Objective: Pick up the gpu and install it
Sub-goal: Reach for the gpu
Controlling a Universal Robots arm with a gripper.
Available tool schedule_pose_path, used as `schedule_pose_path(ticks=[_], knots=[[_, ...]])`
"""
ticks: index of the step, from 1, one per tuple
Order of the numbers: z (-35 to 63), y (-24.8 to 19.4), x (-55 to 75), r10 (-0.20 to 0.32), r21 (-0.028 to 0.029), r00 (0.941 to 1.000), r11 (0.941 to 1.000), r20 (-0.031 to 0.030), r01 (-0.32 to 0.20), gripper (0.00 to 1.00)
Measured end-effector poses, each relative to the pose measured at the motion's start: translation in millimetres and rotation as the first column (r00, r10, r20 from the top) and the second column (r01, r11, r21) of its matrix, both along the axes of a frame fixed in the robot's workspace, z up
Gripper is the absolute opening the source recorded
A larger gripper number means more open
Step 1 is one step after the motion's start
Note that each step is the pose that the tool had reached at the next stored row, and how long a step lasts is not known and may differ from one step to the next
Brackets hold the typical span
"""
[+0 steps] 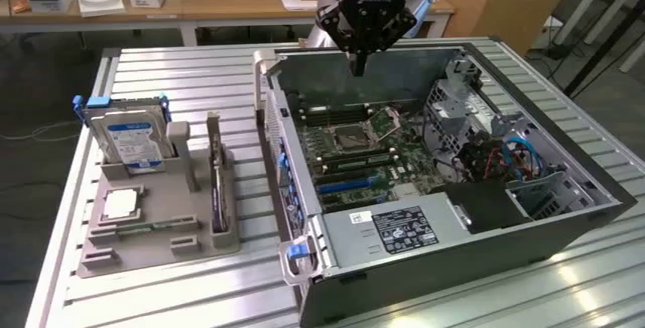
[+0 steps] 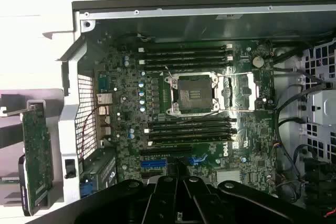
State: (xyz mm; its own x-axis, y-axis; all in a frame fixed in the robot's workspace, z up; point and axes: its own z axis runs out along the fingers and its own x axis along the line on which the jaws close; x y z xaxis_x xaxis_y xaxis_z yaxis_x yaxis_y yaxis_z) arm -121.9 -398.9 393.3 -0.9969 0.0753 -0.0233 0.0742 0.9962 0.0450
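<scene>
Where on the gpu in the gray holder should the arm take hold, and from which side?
Probably its upper long edge, from straight above, with the jaws closing across its two flat faces. The gpu stands on edge in a slot of the holder. Its lower edge is sunk between the slot walls, so the top edge is the free part.
</scene>
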Motion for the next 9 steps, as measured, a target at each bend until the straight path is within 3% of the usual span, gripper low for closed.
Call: schedule_pose_path(ticks=[9], knots=[[0.0,0.0,-6.4,0.0,0.0,1.0,1.0,0.0,0.0,0.11]])
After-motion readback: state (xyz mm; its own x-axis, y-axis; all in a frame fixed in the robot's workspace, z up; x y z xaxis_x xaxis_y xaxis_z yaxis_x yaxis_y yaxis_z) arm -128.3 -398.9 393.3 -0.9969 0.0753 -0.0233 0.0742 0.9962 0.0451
